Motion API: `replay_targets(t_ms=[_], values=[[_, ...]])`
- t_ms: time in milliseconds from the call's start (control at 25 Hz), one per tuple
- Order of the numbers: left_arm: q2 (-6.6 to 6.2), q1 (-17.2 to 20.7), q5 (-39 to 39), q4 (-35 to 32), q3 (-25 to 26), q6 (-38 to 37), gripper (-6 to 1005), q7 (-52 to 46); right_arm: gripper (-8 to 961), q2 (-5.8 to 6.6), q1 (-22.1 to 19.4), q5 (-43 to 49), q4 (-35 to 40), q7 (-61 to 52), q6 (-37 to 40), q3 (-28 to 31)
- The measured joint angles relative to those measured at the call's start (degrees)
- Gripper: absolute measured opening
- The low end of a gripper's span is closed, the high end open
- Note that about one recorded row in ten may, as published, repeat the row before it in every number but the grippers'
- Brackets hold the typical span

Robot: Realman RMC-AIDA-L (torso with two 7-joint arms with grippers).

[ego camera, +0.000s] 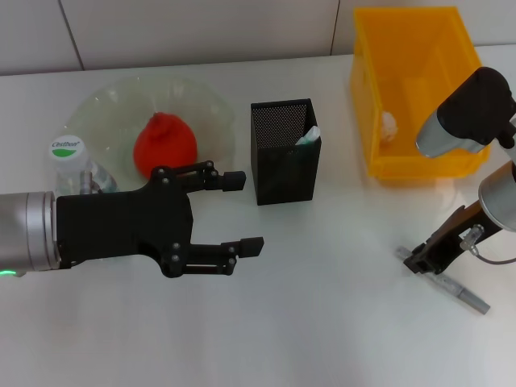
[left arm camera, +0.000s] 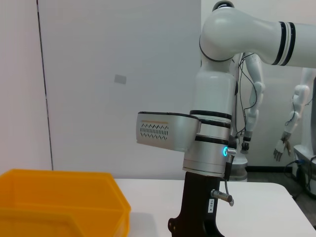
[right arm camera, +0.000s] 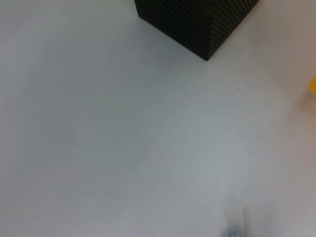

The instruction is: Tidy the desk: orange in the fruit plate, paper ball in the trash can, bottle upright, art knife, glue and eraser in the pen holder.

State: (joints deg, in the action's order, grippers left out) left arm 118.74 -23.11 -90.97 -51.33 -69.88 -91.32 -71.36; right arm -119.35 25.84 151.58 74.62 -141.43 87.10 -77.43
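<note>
On the white desk [ego camera: 306, 322], far left: bottle [ego camera: 71, 161] upright beside the fruit plate [ego camera: 201, 109], orange [ego camera: 164, 145] on the plate. Left gripper [ego camera: 243, 214] hovers just in front of the plate, fingers spread wide, nothing held. Center: black mesh pen holder [ego camera: 284, 153], a whitish item sticking out of it. Right: yellow trash can [ego camera: 411, 89], paper ball [ego camera: 389, 123] inside. Right gripper [ego camera: 419, 260] low over the art knife [ego camera: 451, 286]; finger state can't be told.
</note>
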Motion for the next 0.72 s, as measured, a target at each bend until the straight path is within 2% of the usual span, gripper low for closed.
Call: replay_targets(t_ms=[240, 520, 720], values=[[0.0, -0.1, 0.0, 0.0, 0.0, 0.0, 813, 0.0, 168, 0.0, 0.1, 0.2, 0.1, -0.2, 0.0, 0.0], [0.0, -0.1, 0.0, 0.0, 0.0, 0.0, 813, 0.0, 143, 0.0, 0.0, 0.2, 2.0, -0.3, 0.0, 0.5], [0.0, -0.2, 0.0, 0.0, 0.0, 0.0, 813, 0.0, 142, -0.07, -1.1, -0.1, 8.0, -0.9, 0.6, 0.6]])
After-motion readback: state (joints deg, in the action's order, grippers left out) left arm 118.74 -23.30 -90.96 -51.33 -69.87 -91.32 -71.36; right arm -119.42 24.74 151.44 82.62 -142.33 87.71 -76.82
